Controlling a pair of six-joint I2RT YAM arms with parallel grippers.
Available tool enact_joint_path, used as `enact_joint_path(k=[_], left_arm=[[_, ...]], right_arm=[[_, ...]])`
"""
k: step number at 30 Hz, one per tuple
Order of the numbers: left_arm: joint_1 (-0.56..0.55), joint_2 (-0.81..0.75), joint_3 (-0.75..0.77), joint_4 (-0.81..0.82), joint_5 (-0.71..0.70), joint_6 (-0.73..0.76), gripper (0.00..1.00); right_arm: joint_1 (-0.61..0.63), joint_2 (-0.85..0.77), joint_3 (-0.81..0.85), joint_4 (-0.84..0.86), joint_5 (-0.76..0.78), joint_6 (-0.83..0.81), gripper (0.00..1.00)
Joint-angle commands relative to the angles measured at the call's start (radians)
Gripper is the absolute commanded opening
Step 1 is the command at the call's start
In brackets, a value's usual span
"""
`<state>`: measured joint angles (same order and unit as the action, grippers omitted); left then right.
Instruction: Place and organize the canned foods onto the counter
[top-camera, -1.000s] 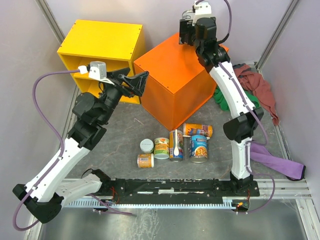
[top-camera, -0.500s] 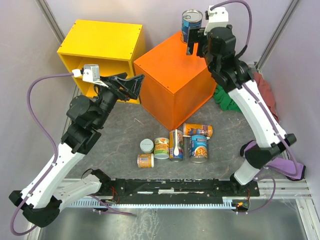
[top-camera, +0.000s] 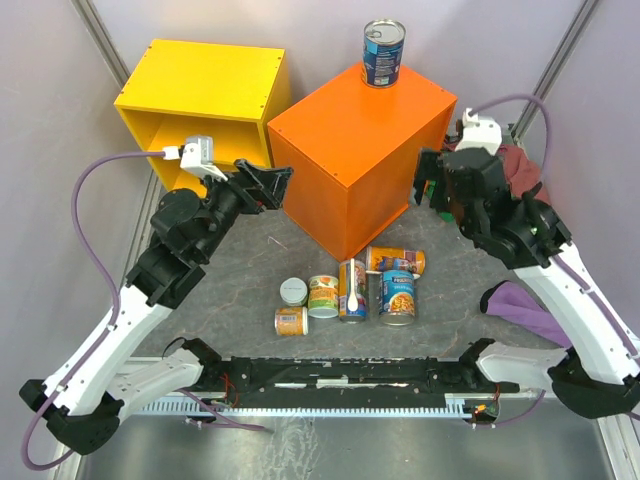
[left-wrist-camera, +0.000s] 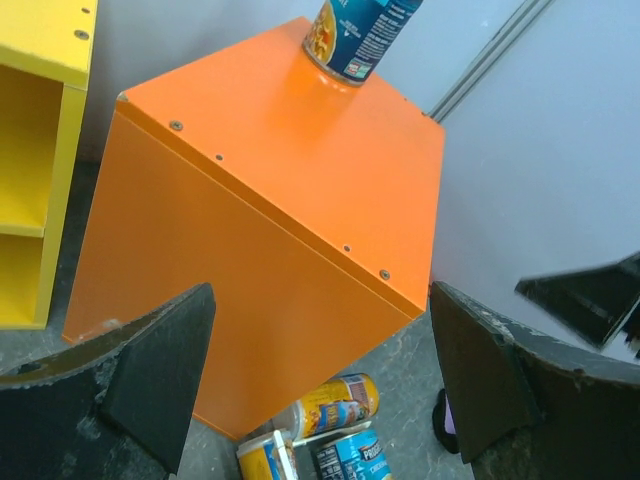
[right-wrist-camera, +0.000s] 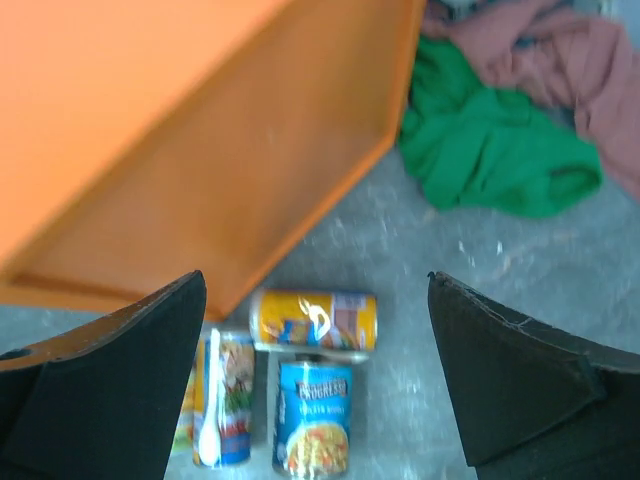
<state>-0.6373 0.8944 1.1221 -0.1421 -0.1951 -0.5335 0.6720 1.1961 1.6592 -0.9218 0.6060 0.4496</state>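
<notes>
The blue-labelled can (top-camera: 384, 52) now stands upright and alone at the far corner of the orange cabinet (top-camera: 350, 140) top. A second ago the right end effector (top-camera: 428, 186) covered that corner, and half a second ago it was just beside the can. It has since swung away and down to the cabinet's right side, above the desk (top-camera: 260, 260), with its jaws spread wide and nothing between them. The left end effector (top-camera: 266, 184) has shifted only slightly and hangs by the cabinet's left face. It is also wide open and empty, and its wrist camera looks across the cabinet's near corner to the placed can. The six other cans (top-camera: 350, 290) have not moved. They are clustered on the desk between the cabinet and the near edge, one upright and five on their sides, and a white spoon (top-camera: 354, 297) lies on one of the fallen ones. The yellow shelf unit (top-camera: 205, 85) stays at the far left corner.
</notes>
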Motion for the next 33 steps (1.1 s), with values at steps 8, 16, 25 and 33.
enact_joint_path(k=[8,16,25,33], left_arm=[[-0.004,-0.041,-0.074,-0.027,0.010,-0.089,0.92],[-0.004,-0.061,-0.075,-0.046,0.011,-0.088,0.93],[-0.004,-0.112,-0.064,-0.083,0.045,-0.097,0.93],[-0.004,-0.155,-0.064,-0.107,0.068,-0.108,0.93]], right_arm=[[0.039,-0.199,-0.467,-0.155,-0.134,0.379,0.99],[0.082,-0.174,-0.619,-0.077,-0.226,0.469,0.99],[0.096,-0.127,-0.738,0.033,-0.280,0.507,0.99],[0.098,-0.066,-0.788,0.124,-0.314,0.504,0.99]])
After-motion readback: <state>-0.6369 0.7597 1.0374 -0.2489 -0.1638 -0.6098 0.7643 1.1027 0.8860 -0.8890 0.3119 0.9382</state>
